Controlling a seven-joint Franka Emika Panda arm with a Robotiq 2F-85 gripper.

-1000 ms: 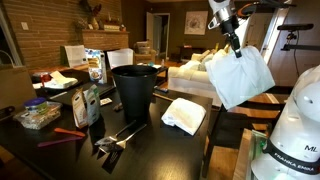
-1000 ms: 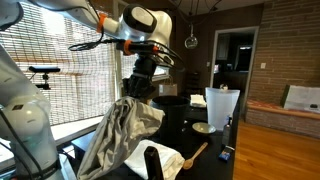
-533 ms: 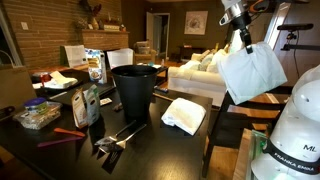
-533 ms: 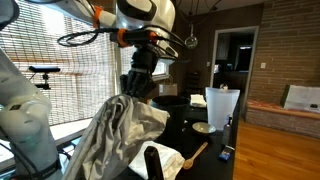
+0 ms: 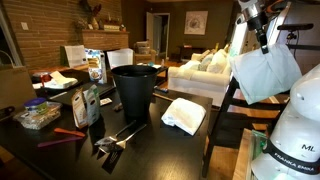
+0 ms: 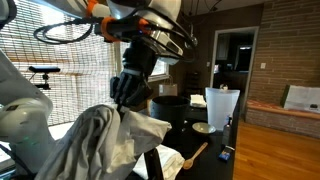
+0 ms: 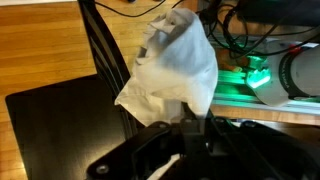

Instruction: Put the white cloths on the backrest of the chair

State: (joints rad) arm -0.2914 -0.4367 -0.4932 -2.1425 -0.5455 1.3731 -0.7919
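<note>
White cloth point(image 5: 265, 72) shifted sideways since earlier frame, now hanging near top of chair point(image 5: 226, 108) backrest, grasped by clenched end effector point(image 5: 263, 42). Second cloth point(image 5: 184, 114) folded on tabletop point(image 5: 150, 150) beside chair.

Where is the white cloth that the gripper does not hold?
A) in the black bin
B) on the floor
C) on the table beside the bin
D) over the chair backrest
C: the folded cloth lies on the table beside the bin; the gripper holds the other cloth.
</note>
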